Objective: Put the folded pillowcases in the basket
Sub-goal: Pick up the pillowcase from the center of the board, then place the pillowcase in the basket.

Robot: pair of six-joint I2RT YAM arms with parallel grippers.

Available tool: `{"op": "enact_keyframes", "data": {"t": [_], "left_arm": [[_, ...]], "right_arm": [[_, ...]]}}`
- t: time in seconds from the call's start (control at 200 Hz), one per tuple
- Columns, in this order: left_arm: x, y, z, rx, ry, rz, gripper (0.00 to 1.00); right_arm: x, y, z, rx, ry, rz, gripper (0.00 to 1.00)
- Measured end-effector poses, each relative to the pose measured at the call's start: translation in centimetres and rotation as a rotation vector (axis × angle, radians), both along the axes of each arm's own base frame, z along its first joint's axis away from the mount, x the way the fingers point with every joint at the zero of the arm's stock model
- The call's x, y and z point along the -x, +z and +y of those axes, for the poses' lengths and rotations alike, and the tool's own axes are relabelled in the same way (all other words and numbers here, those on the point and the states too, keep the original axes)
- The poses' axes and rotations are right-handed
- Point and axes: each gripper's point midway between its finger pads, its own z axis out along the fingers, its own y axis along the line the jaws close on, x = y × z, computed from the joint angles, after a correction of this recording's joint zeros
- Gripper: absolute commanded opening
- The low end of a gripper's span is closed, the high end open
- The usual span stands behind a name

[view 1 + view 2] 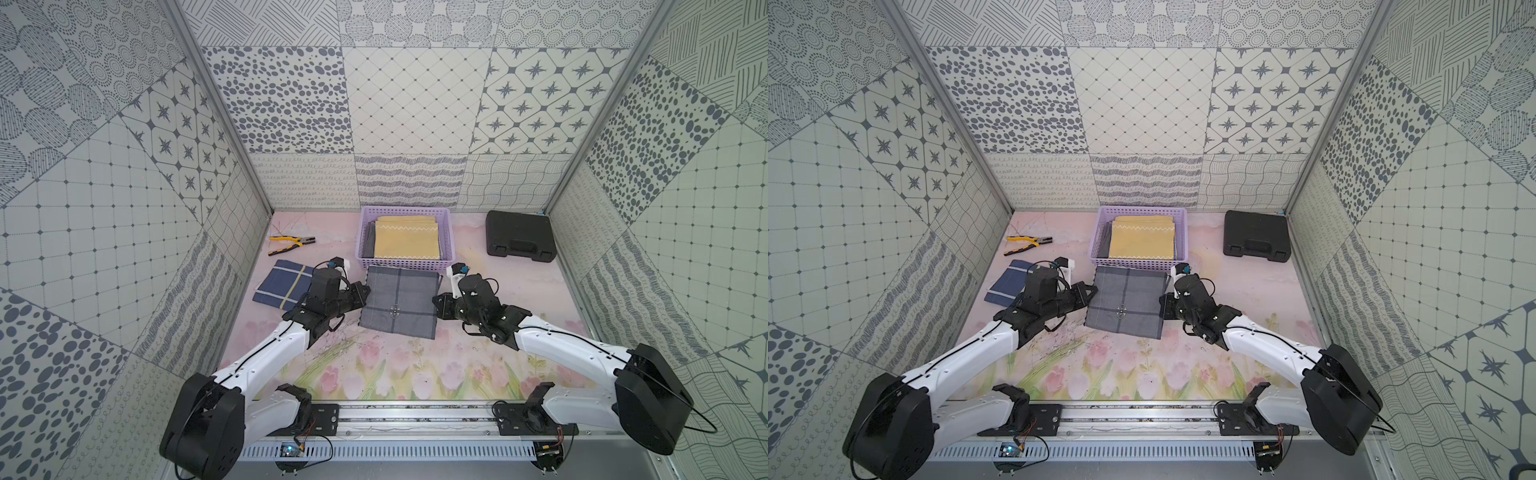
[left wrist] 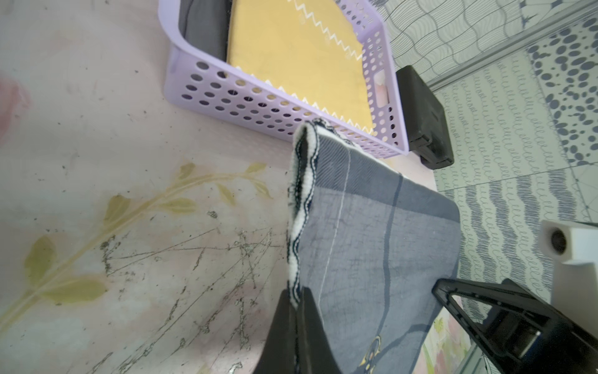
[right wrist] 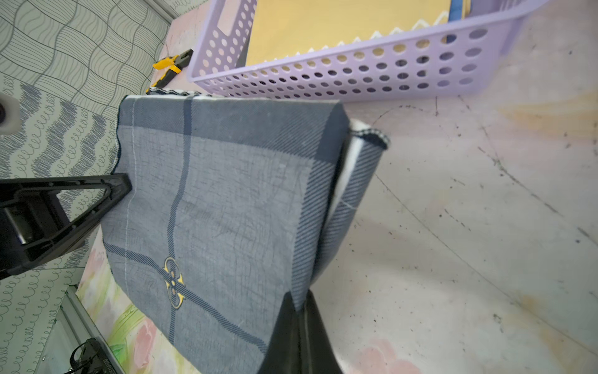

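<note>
The left fingers point(image 2: 278, 343) and right fingers point(image 3: 284, 343) pinch opposite edges of the grey pillowcase point(image 1: 399, 303) beside the lilac basket point(image 1: 405, 263).

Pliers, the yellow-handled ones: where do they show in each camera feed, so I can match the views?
Both top views: pliers lie left of the lilac basket, apart from it.
Left wrist: not in it.
Right wrist: partly seen, just past the basket's end wall, beyond the grey pillowcase.
Shared landmark: the basket, visible in all four.
</note>
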Motion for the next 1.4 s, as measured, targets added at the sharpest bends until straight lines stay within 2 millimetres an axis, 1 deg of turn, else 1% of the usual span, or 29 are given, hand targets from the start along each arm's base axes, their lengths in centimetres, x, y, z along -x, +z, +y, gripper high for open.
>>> {"op": "enact_keyframes", "data": {"t": [0.125, 0.24, 0.365, 0.485, 0.64, 0.755, 0.921, 1.051, 1.216, 1.401], "left_arm": [[-0.2, 2.0, -0.1, 0.017, 0.0, -0.047, 0.0], [-0.9, 3.5, -0.3, 0.026, 0.001, -0.079, 0.0], [-2.3, 4.7, -0.7, 0.032, 0.002, -0.108, 0.0], [-4.4, 5.4, -1.3, 0.027, 0.005, -0.13, 0.0], [-7.8, 6.0, -1.9, 0.002, 0.013, -0.165, 0.0], [-11.1, 6.3, -2.4, -0.021, 0.018, -0.195, 0.0], [-15.5, 6.3, -2.4, -0.035, 0.032, -0.227, 0.0], [-18.1, 5.6, -2.3, -0.049, 0.039, -0.234, 0.0], [-21.2, 4.6, -2.3, -0.062, 0.043, -0.243, 0.0], [-23.8, 3.5, -1.9, -0.067, 0.044, -0.24, 0.0]], "right_arm": [[-1.4, 2.3, -0.2, -0.008, 0.005, -0.054, 0.0], [-2.9, 4.9, -0.4, -0.017, 0.01, -0.107, 0.0], [-4.9, 7.2, -0.8, -0.016, 0.006, -0.158, 0.0], [-7.2, 8.3, -1.2, 0.006, -0.007, -0.186, 0.0], [-10.8, 8.6, -1.8, 0.044, -0.029, -0.203, 0.0], [-13.4, 9.0, -2.3, 0.059, -0.048, -0.216, 0.0], [-16.8, 9.1, -2.4, 0.067, -0.059, -0.229, 0.0], [-19.0, 8.4, -2.3, 0.07, -0.065, -0.224, 0.0], [-21.8, 6.9, -2.3, 0.073, -0.075, -0.206, 0.0], [-24.1, 5.5, -2.0, 0.069, -0.075, -0.189, 0.0]]}}
